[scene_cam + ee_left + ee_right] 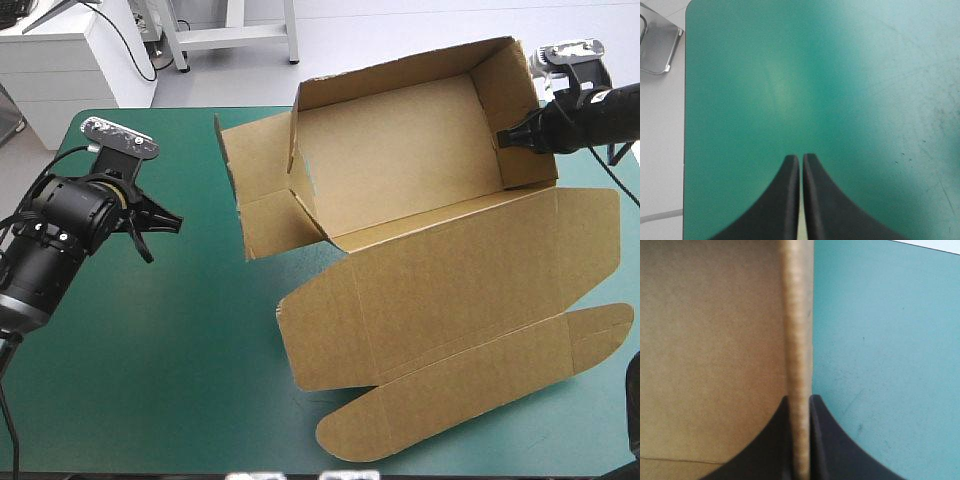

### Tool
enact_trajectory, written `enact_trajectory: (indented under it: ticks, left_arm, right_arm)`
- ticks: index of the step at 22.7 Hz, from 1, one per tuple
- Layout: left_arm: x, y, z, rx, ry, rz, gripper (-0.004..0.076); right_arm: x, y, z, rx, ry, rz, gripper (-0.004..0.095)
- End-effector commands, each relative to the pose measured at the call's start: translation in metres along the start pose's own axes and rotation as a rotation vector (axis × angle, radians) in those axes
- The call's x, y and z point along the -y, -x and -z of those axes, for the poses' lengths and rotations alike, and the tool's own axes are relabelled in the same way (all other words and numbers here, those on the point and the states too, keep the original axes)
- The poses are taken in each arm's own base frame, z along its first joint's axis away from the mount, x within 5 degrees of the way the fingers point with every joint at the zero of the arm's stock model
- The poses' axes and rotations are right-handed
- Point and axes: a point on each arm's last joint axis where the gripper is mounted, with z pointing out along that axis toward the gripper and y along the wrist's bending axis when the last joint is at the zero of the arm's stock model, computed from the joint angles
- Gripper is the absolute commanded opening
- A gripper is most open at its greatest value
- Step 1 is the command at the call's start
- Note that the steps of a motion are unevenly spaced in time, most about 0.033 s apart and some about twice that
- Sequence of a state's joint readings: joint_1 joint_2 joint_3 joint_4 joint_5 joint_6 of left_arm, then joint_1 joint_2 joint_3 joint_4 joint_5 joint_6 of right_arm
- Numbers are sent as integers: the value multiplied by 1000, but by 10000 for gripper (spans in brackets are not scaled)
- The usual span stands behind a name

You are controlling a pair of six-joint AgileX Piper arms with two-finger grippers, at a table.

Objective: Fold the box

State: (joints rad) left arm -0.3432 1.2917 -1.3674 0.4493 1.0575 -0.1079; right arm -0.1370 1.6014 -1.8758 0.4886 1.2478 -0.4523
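Table point(150, 400), teal-green cover, one piece of work on it.

Box point(400, 150) – one brown sheet, half erected, filling the table from 12 round to 5 o'clock. The tray sits at 1 o'clock, open side up, with its far long wall and right end wall standing. The left end is not tucked: one panel point(262, 200) splays out flat-ish toward 11 o'clock. One lid point(440, 290) lies flat from the tray's near edge toward 5 o'clock, and one rounded tuck flap point(470, 385) runs along its near side.

Two grippers. Right gripper point(503, 138) at 2 o'clock – fingers pinched on the top edge of the right end wall, board between them, one finger inside the tray and one outside. Left gripper point(801, 160) at 9 o'clock, well clear of the box, over bare cover; its fingers are together with only a hairline gap and hold nothing.
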Motion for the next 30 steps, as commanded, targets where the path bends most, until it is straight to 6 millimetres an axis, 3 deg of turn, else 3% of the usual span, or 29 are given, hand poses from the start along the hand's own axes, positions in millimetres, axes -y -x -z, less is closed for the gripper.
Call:
enact_trajectory:
  ticks: [1, 4, 6, 9, 18, 30]
  left_arm:
    - [-4, 11, 8, 110, 16, 26, 8]
    - [2, 15, 1, 122, -32, 52, 8]
    - [13, 22, 3, 188, -155, 124, 8]
    - [29, 33, 8, 289, -360, 193, 8]
    - [57, 46, 32, 450, -755, 180, 8]
    - [65, 60, 57, 655, -1008, 233, 9]
  right_arm:
    - [-19, 8, 30, 111, 56, 13, -21]
    - [-19, 8, 31, 114, 59, 13, -21]
    - [-20, 8, 31, 115, 62, 10, -21]
    - [-20, 8, 31, 115, 62, 10, -21]
    - [-13, 10, 31, 132, -6, 5, -19]
    - [-12, 13, 29, 163, -17, -4, -18]
